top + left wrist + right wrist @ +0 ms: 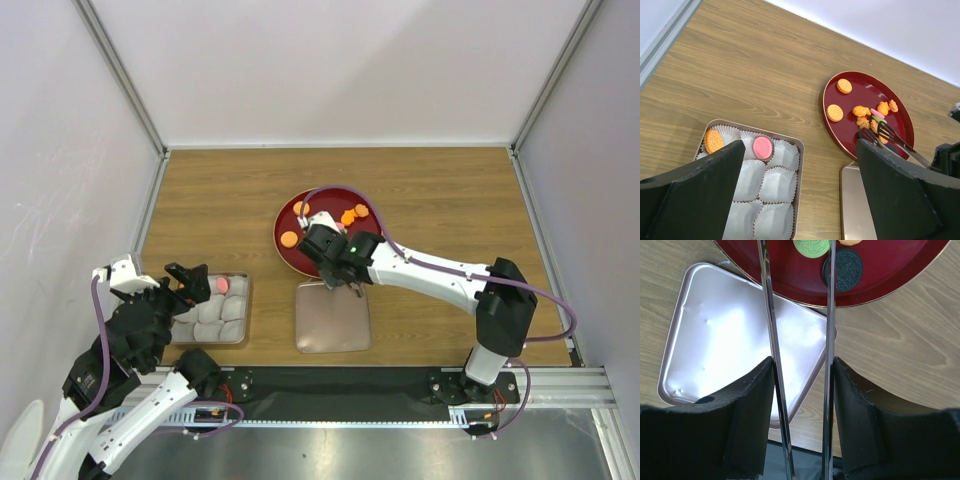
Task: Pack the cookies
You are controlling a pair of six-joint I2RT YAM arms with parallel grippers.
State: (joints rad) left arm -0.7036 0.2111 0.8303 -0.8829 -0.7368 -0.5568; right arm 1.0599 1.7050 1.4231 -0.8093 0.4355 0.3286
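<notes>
Several cookies lie on the red plate (pixel 322 198): orange ones (pixel 834 112), a green one (pixel 811 246) and a dark one (pixel 842 269). One orange cookie (pixel 713 140) and a pink cookie (pixel 762 147) sit in paper cups of the metal box (pixel 799 150). My right gripper (pixel 801 362) is shut on metal tongs (pixel 769 315), whose two arms reach over the plate; the green cookie lies between them, and their tips are cut off at the top of the right wrist view. Above the box, my left gripper (pixel 800 145) hangs open and holds nothing.
The pinkish metal lid (pixel 333 317) lies flat to the right of the box and in front of the plate, under my right wrist. White walls close off the wooden table on three sides. A metal rail with both arm bases runs along the near edge.
</notes>
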